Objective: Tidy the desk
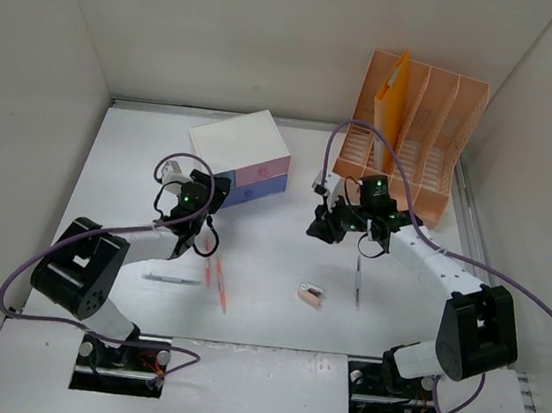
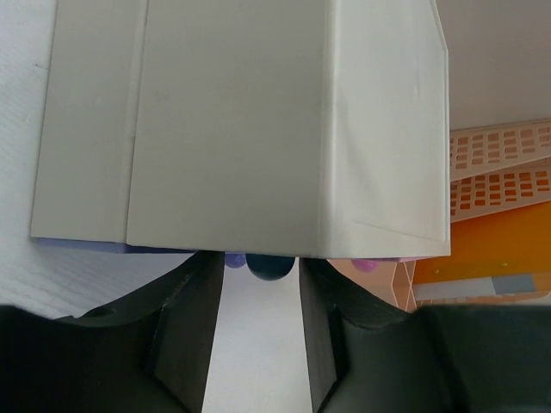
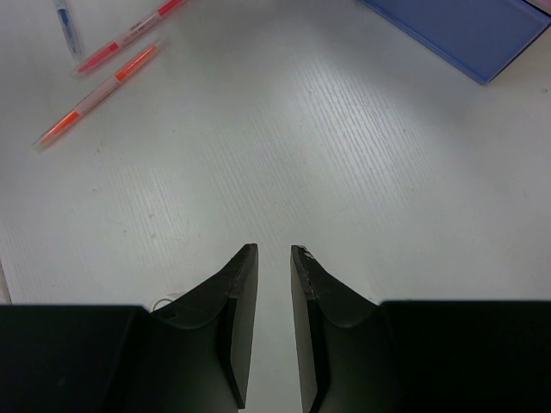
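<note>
The desk (image 1: pixel 280 252) is a wide white tabletop. On it stands a small white drawer box (image 1: pixel 240 147) with a pink and a blue drawer (image 1: pixel 250 193). My left gripper (image 1: pixel 204 182) is at the box's front left. In the left wrist view the left gripper (image 2: pixel 261 262) is open, its fingers straddling a dark round knob (image 2: pixel 270 266) under the box's edge without pinching it. My right gripper (image 1: pixel 322 228) hovers over mid-desk. In the right wrist view the right gripper (image 3: pixel 274 251) shows a narrow gap with only bare desk (image 3: pixel 344 155) between the fingers.
Two orange-red pens (image 1: pixel 216 282) and a pale pen (image 1: pixel 171 278) lie front left. A small pink eraser (image 1: pixel 310 294) and a thin pen (image 1: pixel 359 277) lie front centre. An orange file rack (image 1: pixel 416 133) stands back right. White panels wall in the desk.
</note>
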Robot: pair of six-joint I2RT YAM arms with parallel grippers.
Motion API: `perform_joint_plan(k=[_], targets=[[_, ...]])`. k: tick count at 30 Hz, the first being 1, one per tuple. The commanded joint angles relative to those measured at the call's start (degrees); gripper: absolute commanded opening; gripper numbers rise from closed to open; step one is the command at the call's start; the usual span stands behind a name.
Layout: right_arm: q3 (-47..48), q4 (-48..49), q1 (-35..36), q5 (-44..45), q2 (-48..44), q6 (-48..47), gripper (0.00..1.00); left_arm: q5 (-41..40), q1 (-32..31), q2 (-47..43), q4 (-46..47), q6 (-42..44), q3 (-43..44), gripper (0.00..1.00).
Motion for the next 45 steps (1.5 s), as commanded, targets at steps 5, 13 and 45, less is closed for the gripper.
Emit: perform_joint_plan(k=[5, 13, 45], targets=[[0.27, 2.87, -0.58, 0.26, -2.33, -1.30, 0.20, -5.95, -0.45, -2.11, 6.26, 2.89, 2.58, 0.27], [-0.26, 2.79, -0.49, 0.44, -2.33, -1.74, 0.20, -6.13, -1.06, -4.31, 7.57, 5.09, -0.32, 0.16], [-1.67, 2.35, -0.75, 1.75, -4.17, -1.57, 0.29, -11.14, -17.06, -10.64, 0.72, -0.54, -7.00, 0.16]])
